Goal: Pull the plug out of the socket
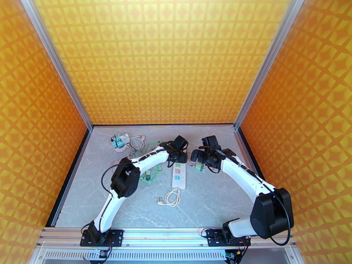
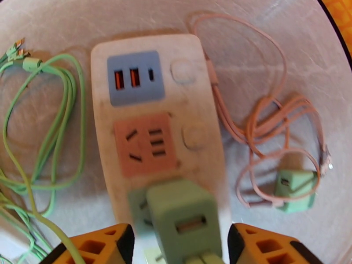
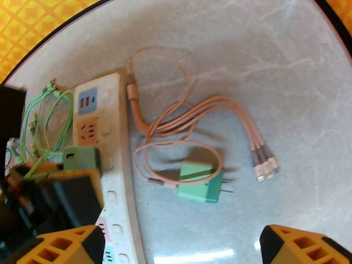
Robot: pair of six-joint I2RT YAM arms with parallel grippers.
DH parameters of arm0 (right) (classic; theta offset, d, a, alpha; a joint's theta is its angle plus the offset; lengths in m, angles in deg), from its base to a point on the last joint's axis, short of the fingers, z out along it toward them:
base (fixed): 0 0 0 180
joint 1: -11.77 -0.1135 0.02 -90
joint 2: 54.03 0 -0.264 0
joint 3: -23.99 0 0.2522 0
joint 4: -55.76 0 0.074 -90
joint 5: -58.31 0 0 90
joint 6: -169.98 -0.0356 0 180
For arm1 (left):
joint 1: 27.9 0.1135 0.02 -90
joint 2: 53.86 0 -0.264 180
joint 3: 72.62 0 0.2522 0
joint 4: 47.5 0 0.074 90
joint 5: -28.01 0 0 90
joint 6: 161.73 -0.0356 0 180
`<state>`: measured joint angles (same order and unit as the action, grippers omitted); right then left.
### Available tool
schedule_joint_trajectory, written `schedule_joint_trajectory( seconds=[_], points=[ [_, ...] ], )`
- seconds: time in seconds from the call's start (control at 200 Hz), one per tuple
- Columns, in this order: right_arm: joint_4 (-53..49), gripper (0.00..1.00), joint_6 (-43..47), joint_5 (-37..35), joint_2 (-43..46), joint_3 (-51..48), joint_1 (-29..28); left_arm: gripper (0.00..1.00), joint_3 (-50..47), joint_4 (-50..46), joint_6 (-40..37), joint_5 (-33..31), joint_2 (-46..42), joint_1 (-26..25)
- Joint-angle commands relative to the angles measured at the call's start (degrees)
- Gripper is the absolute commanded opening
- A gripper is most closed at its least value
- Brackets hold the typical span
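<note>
Grey marbled tabletop (image 1: 211,203) carries a white power strip (image 2: 193,49), its length running away from the arms. A green plug (image 2: 182,207) stands upright in the strip's green socket (image 2: 137,203), USB port facing up. The left gripper (image 2: 180,245) brackets it closely; pinching or not, I cannot tell. The right gripper (image 3: 182,245) hangs spread wide, empty.

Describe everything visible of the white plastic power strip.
The white plastic power strip lies flat on the grey marbled table. Its body is long, rounded and slightly grubby, with a grey-blue USB panel, an orange socket panel and square buttons beside each. A green cube charger is plugged into the next socket. A pink cable runs along its edge.
</note>
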<state>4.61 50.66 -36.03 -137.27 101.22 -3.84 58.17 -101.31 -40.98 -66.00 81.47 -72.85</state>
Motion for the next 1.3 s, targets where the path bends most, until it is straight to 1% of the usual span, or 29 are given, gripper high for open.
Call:
schedule_joint_trajectory(
  seconds=[0.0, 0.04, 0.105, 0.15, 0.29, 0.35, 0.455, 0.5, 0.64, 0.775, 1.045, 1.095, 1.29],
  points=[
    [4.0, 0.93, -1.8, 3.9, 0.1, -0.6, 0.1, 0.56, 3.3, -1.0, -2.2, -2.8, 2.4, 0.4],
    [4.5, 0.9, -1.9, 4.6, -0.5, -0.4, 0.3, 0.54, 3.9, -1.1, -2.4, -2.9, 2.9, 0.4],
    [5.8, 0.81, -2.3, 6.8, -1.7, 0.0, 1.1, 0.51, 4.5, -1.4, -2.6, -3.1, 3.5, 0.5],
    [7.3, 0.76, -3.1, 9.0, -2.7, -0.1, 2.0, 0.44, 4.5, -1.5, -2.8, -3.1, 3.6, 0.5],
    [13.2, 0.59, -5.7, 16.2, -6.9, -0.4, 4.5, 0.33, 3.3, -1.6, -3.6, -3.0, 3.0, 0.4],
    [15.2, 0.52, -6.5, 19.8, -9.6, 0.2, 5.2, 0.32, 2.4, -1.5, -4.0, -3.1, 2.4, 0.4],
    [18.1, 0.46, -8.5, 25.4, -14.7, 1.6, 6.3, 0.31, 0.6, -1.3, -4.7, -3.1, 1.0, 0.3],
    [19.8, 0.44, -9.3, 27.4, -16.5, 2.1, 6.6, 0.31, 0.1, -1.4, -4.7, -3.1, 0.5, 0.3],
    [22.8, 0.43, -11.3, 31.8, -21.7, 4.2, 6.7, 0.31, -1.7, -1.0, -4.5, -2.4, -0.6, 0.1],
    [23.7, 0.37, -11.9, 33.9, -25.8, 6.4, 6.7, 0.3, -1.6, -1.2, -3.3, -1.8, -0.5, -0.1],
    [23.3, 0.35, -12.8, 35.5, -30.5, 8.0, 6.7, 0.3, -1.3, -1.2, -1.5, -1.6, -0.7, -0.3],
    [23.0, 0.33, -12.6, 35.7, -31.1, 7.8, 6.7, 0.3, -1.3, -1.2, -1.4, -1.5, -0.7, -0.3],
    [20.4, 0.31, -12.2, 34.4, -32.8, 7.1, 6.7, 0.3, -1.0, -1.5, -1.3, -1.2, -0.8, -0.3]
  ],
)
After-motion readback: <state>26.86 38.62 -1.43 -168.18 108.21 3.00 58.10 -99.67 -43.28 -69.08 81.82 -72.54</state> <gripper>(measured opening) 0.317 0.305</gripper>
